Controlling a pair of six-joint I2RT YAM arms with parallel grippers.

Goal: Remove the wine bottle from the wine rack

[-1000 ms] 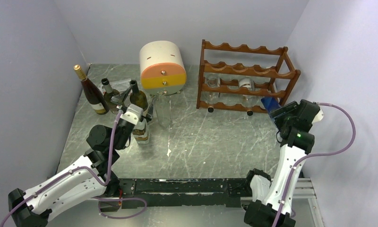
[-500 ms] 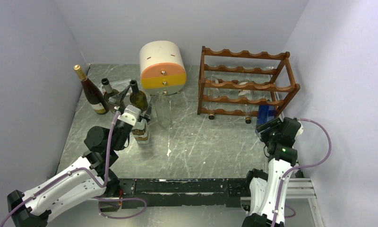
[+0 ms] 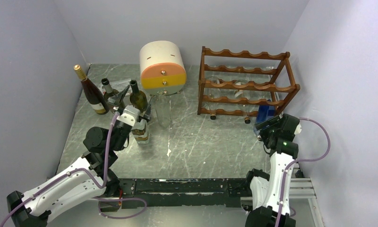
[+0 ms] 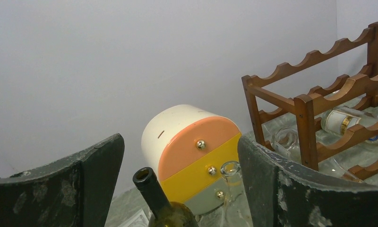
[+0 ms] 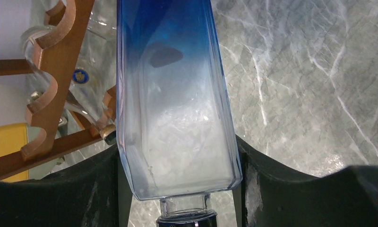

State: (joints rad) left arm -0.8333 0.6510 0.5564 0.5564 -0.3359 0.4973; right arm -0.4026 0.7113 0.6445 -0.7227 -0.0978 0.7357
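No legible text in any view. Closest candidates:
- white label with gold print, on a clear bottle lying in the wine rack. Too small to read in the left wrist view.
- round emblem, blue and gold, on a clear bottle in the rack. Blurred in the right wrist view, no characters resolve.
- pale labels low on the dark bottle by the left wall and on the clear bottle in front of the green one. Unreadable from the top view.
- wine bottle: dark blotch in the blue glass, not text.
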